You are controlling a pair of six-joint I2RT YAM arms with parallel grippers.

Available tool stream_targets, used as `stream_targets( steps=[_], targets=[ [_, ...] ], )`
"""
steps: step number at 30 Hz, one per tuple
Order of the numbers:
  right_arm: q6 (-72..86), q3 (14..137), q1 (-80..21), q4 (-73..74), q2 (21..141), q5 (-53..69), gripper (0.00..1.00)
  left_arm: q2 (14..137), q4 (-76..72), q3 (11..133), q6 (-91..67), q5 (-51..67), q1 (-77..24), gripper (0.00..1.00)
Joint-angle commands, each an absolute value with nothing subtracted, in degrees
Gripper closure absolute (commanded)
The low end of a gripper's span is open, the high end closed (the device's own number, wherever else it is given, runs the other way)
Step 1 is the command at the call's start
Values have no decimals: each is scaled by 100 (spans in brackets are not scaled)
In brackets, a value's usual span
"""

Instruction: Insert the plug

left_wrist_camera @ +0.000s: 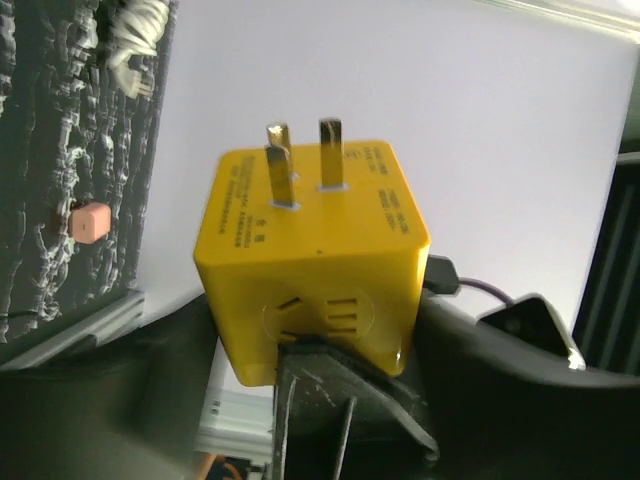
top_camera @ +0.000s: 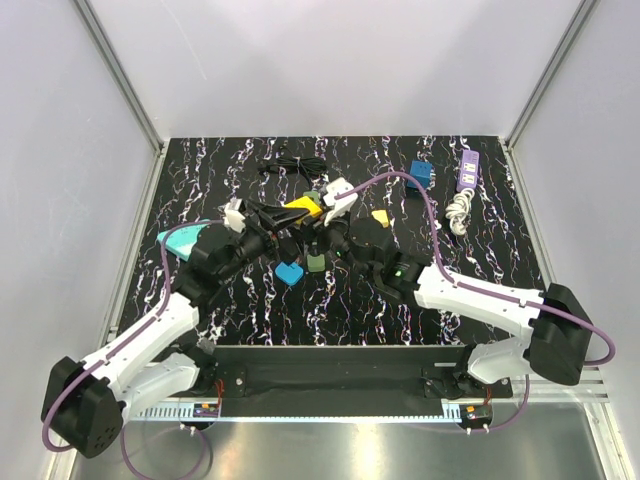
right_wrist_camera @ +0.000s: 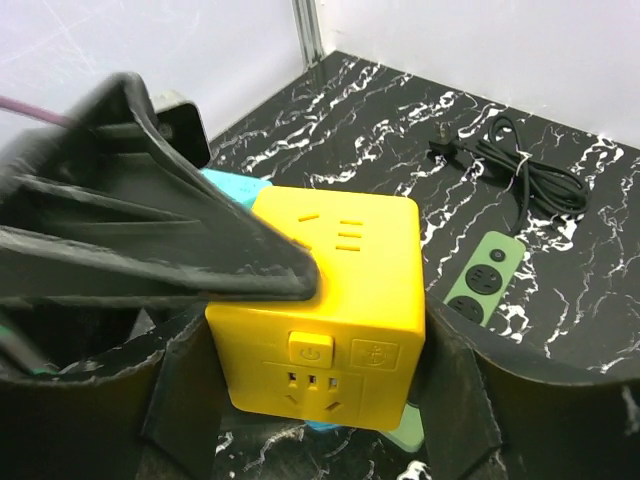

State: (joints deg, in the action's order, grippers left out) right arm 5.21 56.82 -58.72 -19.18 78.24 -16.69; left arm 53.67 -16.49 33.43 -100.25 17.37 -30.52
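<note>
The plug is a yellow cube adapter (top_camera: 305, 208) held above the middle of the table between both arms. In the left wrist view the yellow cube (left_wrist_camera: 310, 250) shows its metal prongs (left_wrist_camera: 330, 155) pointing away, and my left gripper (left_wrist_camera: 315, 330) has its fingers open around it. The right wrist view shows the cube (right_wrist_camera: 330, 300) with its socket and button face toward the camera. My right gripper (right_wrist_camera: 318, 360) presses a finger on each side, and a left finger (right_wrist_camera: 200, 260) lies across the top.
A purple power strip (top_camera: 467, 170) with a white cord (top_camera: 458, 210) lies at the back right. A green power strip (right_wrist_camera: 483, 280) sits under the cube. A black cable (right_wrist_camera: 520, 170), blue blocks (top_camera: 420, 175) (top_camera: 290, 273) and a teal piece (top_camera: 180, 240) are scattered around.
</note>
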Motion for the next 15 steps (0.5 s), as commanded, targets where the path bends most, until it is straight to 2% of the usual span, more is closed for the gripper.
stream_targets(
  steps=[1, 2, 3, 7, 15],
  targets=[
    [703, 5897, -5898, -2200, 7708, -1750, 94, 5326, -2977, 3340, -9818, 2300, -3120, 5],
    [694, 6019, -5889, -1849, 7656, -1636, 100, 5422, -3040, 3401, -9722, 2485, -3085, 1],
    [668, 6177, -5880, -1211, 7603, -1443, 100, 5484, -3093, 3445, -9477, 2948, -3050, 1],
    [755, 5986, -5696, -380, 7077, -91, 100, 5844, -2579, 3866, -8511, 4170, -2892, 1],
    [984, 5590, -4730, 1307, 5652, 842, 100, 5151, -1014, 3963, -6500, 5010, -2338, 1]
  ],
)
